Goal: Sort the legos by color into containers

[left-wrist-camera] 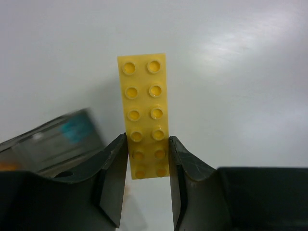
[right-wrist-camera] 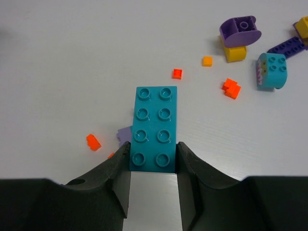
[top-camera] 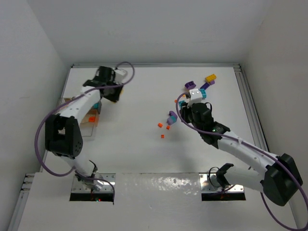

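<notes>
My left gripper (left-wrist-camera: 147, 144) is shut on a long yellow plate (left-wrist-camera: 144, 115), held above the bare table just right of the clear container (left-wrist-camera: 53, 139). A teal brick (left-wrist-camera: 77, 127) shows blurred inside the container. In the top view the left gripper (top-camera: 117, 90) is left of centre, just right of the container (top-camera: 89, 120). My right gripper (right-wrist-camera: 153, 149) is shut on a teal 2x4 plate (right-wrist-camera: 154, 127), over a lavender piece (right-wrist-camera: 124, 134). In the top view the right gripper (top-camera: 184, 109) is mid-table, near the scattered legos.
Loose legos lie ahead of the right gripper: a purple rounded brick (right-wrist-camera: 239, 31) on a yellow one (right-wrist-camera: 235, 53), a teal rounded brick (right-wrist-camera: 272, 70), a purple plate (right-wrist-camera: 286, 46) and small orange bits (right-wrist-camera: 231, 88) (right-wrist-camera: 93, 142). A yellow brick (top-camera: 210, 78) lies far right.
</notes>
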Robot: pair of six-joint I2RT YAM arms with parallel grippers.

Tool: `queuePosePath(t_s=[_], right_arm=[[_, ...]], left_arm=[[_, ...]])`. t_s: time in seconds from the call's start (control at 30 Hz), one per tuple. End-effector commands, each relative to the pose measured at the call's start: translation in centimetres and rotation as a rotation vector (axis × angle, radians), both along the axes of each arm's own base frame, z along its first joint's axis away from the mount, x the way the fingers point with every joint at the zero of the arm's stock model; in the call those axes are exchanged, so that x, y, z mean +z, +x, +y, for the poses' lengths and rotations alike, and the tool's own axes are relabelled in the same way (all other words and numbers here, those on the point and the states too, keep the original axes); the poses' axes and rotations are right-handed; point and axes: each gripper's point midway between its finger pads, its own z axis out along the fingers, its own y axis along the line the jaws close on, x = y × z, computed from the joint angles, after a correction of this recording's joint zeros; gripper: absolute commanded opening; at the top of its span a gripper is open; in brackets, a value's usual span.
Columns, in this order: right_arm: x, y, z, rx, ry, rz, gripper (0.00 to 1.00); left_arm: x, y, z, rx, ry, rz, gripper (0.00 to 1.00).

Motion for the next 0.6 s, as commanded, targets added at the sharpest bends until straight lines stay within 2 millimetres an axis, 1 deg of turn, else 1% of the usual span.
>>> queuePosePath(t_s=[0.0,0.07,0.1,0.13,0.17,0.2,0.27,0.3,0.33,0.37,0.4,0.43,0.47,0.53,0.57], right_arm=[[2.1,0.8,2.1,0.092,0.022,-0.040,0.00],[1.9,1.1,2.7,0.115,0.023,-0.033,0.00],[2.3,1.2,3.4,0.138,0.036,-0.040,0.00],[2.0,1.4,3.6,0.147,0.032,-0.033,0.00],[2.1,1.5,3.9,0.159,0.035,-0.034,0.00],[2.8,1.6,4.8,0.196,0.047,-0.043,0.00],[3.5,2.1,5.7,0.226,0.053,-0.046,0.00],[3.5,2.0,6.4,0.262,0.056,-0.033,0.00],[3.6,2.1,6.8,0.275,0.059,-0.028,0.00],[4.1,2.6,7.4,0.282,0.070,-0.023,0.00],[3.9,2.6,7.7,0.289,0.069,-0.001,0.00],[4.3,2.7,8.6,0.322,0.080,0.013,0.00],[4.5,2.8,9.2,0.338,0.090,0.015,0.00],[4.7,2.6,10.0,0.366,0.106,0.025,0.00],[5.0,2.7,10.3,0.370,0.113,0.018,0.00]], left_arm=[[9.0,2.2,9.3,0.217,0.095,-0.225,0.00],[10.5,1.9,13.6,0.304,0.126,-0.251,0.00],[11.1,1.2,18.1,0.402,0.150,-0.258,0.00],[11.1,0.6,20.0,0.437,0.166,-0.253,0.00],[11.1,0.1,21.9,0.448,0.206,-0.248,0.00],[10.8,-1.2,25.2,0.514,0.236,-0.233,0.00],[10.8,-2.0,27.9,0.548,0.293,-0.241,0.00],[9.8,-3.1,29.6,0.584,0.333,-0.213,0.00],[9.2,-3.3,30.3,0.590,0.361,-0.205,0.00],[8.2,-3.7,31.4,0.615,0.391,-0.203,0.00],[7.7,-3.9,32.0,0.630,0.407,-0.193,0.00],[7.1,-4.0,32.9,0.659,0.422,-0.194,0.00],[7.0,-4.1,33.4,0.675,0.431,-0.200,0.00],[6.8,-3.7,34.1,0.691,0.431,-0.213,0.00],[6.1,-3.5,34.7,0.695,0.424,-0.197,0.00]])
